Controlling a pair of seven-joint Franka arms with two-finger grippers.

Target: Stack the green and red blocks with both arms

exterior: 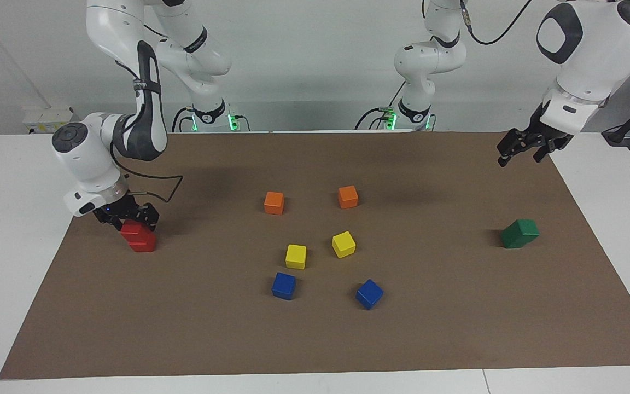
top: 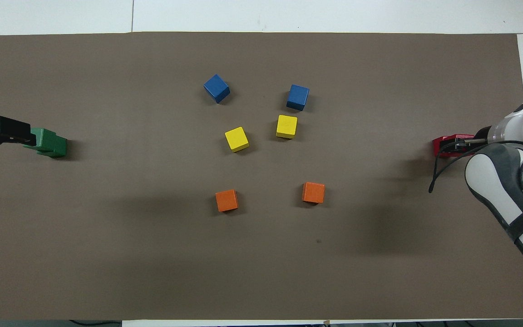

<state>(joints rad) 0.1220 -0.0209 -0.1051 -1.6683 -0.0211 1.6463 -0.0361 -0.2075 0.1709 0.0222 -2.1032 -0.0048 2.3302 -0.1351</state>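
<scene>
Two red blocks are stacked at the right arm's end of the mat, the upper one (exterior: 132,230) set askew on the lower one (exterior: 143,242). My right gripper (exterior: 130,219) straddles the upper red block with its fingers spread, open. In the overhead view only an edge of the red stack (top: 441,146) shows under the right gripper (top: 456,145). Two green blocks (exterior: 519,233) stand stacked and offset at the left arm's end. My left gripper (exterior: 523,153) hangs high in the air, open and empty; from overhead the left gripper (top: 2,135) overlaps the green stack (top: 50,143).
Two orange cubes (exterior: 274,202) (exterior: 348,196), two yellow cubes (exterior: 296,256) (exterior: 343,244) and two blue cubes (exterior: 284,285) (exterior: 369,294) lie loose in the middle of the brown mat (exterior: 457,328). White table surrounds the mat.
</scene>
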